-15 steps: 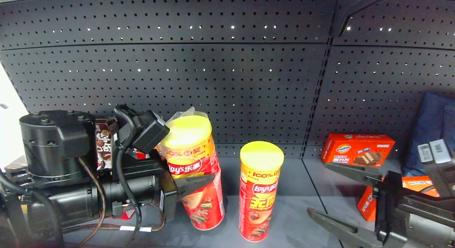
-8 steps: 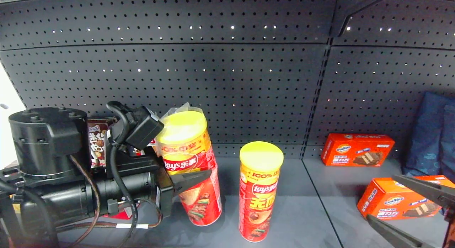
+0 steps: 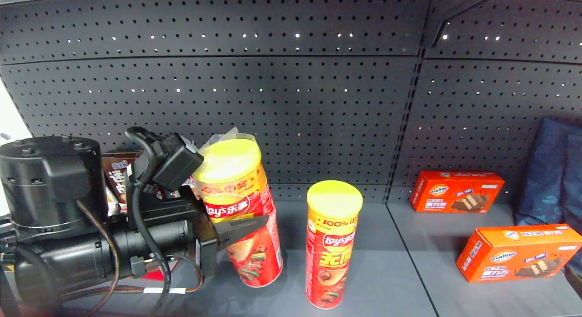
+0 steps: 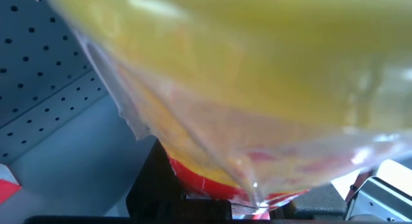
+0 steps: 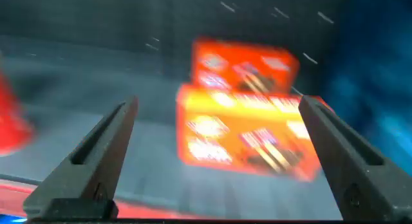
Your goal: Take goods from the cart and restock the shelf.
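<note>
Head view: left gripper [image 3: 248,226] clamped on the chip can [image 3: 236,208] at mid-height. One dark finger [image 3: 241,227] lies across the can's front; the other is hidden behind it. Can has a yellow lid w/ loose clear wrap, yellow upper band and red body w/ food pics. It tilts, top leaning left, at the left of the shelf [image 3: 363,271]; can't tell if its base touches. Second can [image 3: 334,244], same look, stands upright just right of it, not touching. Brown box [image 3: 116,176] sits far left behind the arm. Right side: far box [image 3: 457,191] and near box [image 3: 518,252], both orange, apart; blue bag [image 3: 554,171] at the right edge.

Left wrist view: chip can's yellow lid and wrap [image 4: 257,76] v. close, red band below.

Right wrist view: right gripper [image 5: 215,159] w/ fingers spread wide, nothing btwn them. Near box [image 5: 251,130] lies beyond the tips, far box [image 5: 244,63] behind it.
</note>
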Tool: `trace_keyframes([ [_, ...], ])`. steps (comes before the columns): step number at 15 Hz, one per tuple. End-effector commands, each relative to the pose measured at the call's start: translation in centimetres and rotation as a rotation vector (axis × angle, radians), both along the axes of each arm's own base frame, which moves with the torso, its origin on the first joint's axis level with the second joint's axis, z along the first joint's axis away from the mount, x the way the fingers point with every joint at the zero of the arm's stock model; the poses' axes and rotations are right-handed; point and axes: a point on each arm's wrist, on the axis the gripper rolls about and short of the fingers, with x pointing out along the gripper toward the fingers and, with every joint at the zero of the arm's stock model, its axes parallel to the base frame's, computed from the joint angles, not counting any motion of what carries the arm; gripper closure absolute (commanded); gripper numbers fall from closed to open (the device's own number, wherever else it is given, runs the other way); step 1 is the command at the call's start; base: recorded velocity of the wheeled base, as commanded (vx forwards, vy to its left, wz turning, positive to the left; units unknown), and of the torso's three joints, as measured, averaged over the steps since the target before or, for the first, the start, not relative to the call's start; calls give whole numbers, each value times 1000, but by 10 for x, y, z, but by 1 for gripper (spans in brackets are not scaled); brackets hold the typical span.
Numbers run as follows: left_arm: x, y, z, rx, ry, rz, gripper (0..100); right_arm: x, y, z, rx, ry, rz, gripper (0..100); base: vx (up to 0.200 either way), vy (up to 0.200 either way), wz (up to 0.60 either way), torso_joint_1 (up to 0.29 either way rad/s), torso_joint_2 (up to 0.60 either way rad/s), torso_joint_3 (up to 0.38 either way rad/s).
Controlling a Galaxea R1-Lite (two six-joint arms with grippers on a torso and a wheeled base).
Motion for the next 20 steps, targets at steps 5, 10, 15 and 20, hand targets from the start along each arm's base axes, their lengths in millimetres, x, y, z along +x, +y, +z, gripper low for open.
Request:
trace_keyframes([
  [5, -16, 11, -7, 1, 11, 1, 100, -62, -8, -53, 25, -17, -206, 0, 0, 0, 0, 0, 0, 0],
  [10, -16, 10, -5, -2, 5, -3, 100, -64, -9, -61, 31, 0, -244, 0, 0, 0, 0, 0, 0, 0],
  [15, -16, 8, -4, -5, 5, -23, 100, -65, -12, -61, 69, -8, -393, 0, 0, 0, 0, 0, 0, 0],
  [20, -14, 6, -4, -7, 5, -37, 100, -63, -7, -67, 94, 39, -129, 0, 0, 0, 0, 0, 0, 0],
])
